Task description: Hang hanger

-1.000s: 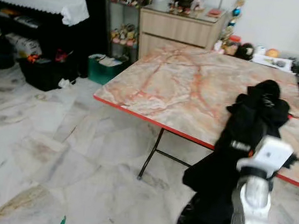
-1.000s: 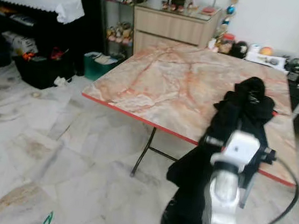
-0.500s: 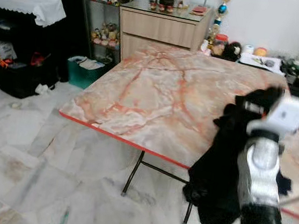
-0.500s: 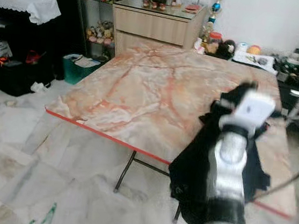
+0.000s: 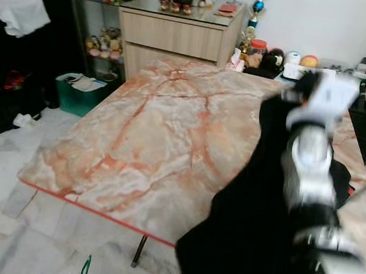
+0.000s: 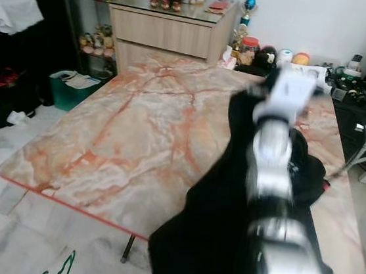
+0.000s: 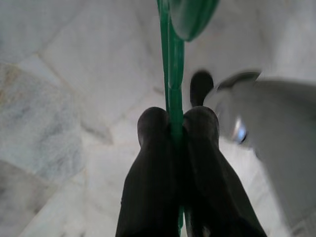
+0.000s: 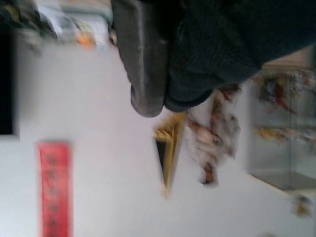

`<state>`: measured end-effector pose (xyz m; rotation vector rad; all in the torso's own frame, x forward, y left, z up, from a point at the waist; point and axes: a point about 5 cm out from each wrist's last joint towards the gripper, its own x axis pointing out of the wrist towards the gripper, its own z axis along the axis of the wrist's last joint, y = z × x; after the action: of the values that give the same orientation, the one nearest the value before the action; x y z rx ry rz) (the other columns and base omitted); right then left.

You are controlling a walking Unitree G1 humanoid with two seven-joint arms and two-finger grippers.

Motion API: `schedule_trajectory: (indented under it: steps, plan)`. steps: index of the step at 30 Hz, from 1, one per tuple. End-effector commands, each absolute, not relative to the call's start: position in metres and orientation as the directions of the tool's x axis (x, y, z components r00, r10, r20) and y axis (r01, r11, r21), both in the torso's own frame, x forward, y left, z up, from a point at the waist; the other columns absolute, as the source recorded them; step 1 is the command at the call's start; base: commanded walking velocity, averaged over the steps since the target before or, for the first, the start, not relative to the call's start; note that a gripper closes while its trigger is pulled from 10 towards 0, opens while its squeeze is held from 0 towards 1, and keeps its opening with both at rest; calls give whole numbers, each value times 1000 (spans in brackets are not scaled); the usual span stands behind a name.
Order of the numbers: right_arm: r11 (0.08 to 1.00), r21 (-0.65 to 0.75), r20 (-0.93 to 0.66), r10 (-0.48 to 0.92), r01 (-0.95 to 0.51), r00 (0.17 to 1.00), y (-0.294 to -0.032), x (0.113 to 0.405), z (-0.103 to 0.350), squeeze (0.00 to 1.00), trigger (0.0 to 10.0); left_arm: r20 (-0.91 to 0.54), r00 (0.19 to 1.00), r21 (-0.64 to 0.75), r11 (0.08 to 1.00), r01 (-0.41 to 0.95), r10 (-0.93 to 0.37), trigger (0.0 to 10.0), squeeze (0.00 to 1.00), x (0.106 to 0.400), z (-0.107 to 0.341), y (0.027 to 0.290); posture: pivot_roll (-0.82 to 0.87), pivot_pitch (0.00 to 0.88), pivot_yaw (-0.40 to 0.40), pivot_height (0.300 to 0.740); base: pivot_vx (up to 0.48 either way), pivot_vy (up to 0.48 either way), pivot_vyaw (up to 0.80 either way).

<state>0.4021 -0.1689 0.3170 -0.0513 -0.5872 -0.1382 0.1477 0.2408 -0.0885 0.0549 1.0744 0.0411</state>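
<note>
Left gripper: clenched on green hanger above floor | Right gripper: clamped on black garment (blurred), raised over marble table

Even, soft indoor light fills the room; the marble tabletop is evenly lit with no hard glare, and the white wall behind reads bright. The dark corner at the far left stays in deep shade. The right arm, raised close to the head camera, is smeared by motion blur, and the black garment draped beside it shows as a nearly detailless dark mass. The left wrist view is soft throughout: the green hanger and black fingers are out of focus against pale floor tiles. The right wrist view is heavily blurred, the background streaked.
</note>
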Motion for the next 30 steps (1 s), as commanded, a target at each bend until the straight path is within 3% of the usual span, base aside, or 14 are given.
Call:
schedule_trajectory:
  steps: [1,3,10,11,15,16,20,21,30]
  plan:
    - [990,-43,537,-88,132,839,-164,405,315,0,10000,-887,455,75,997,-15,74,10000,0,141,-90,245,166,0,5,740,450,0,0]
    - [991,-41,533,-87,128,842,-164,406,313,0,10000,-887,455,75,997,-16,74,10000,0,140,-90,245,167,0,5,740,444,0,0]
    - [986,-129,275,-65,103,959,-161,410,242,0,10000,-894,445,66,998,-11,64,10000,0,136,-92,245,166,0,4,740,0,0,0]
    - [986,-129,207,-73,101,976,-162,405,218,0,10000,-897,438,62,998,-9,60,10000,0,134,-92,245,163,0,3,740,0,0,0]
    - [987,-129,154,-75,95,985,-163,396,195,0,10000,-899,434,59,998,-11,58,10000,0,132,-93,246,164,0,2,740,0,0,0]
    - [987,-139,83,-64,75,994,-165,384,170,0,10000,-900,431,58,998,-14,58,10000,0,131,-93,246,162,0,1,740,0,0,0]
    - [992,-121,12,-29,30,1000,-165,364,144,0,10000,-902,429,59,998,-11,58,10000,0,130,-93,246,154,0,3,740,0,0,0]
    - [994,-110,-16,-1,-1,1000,-164,349,133,976,10000,-902,428,60,998,-6,57,10000,0,131,-93,246,150,0,5,740,0,0,0]
    - [993,-102,17,-49,51,999,-163,312,134,1000,10000,-902,429,58,998,6,50,10000,0,131,-93,245,135,0,8,740,0,0,0]
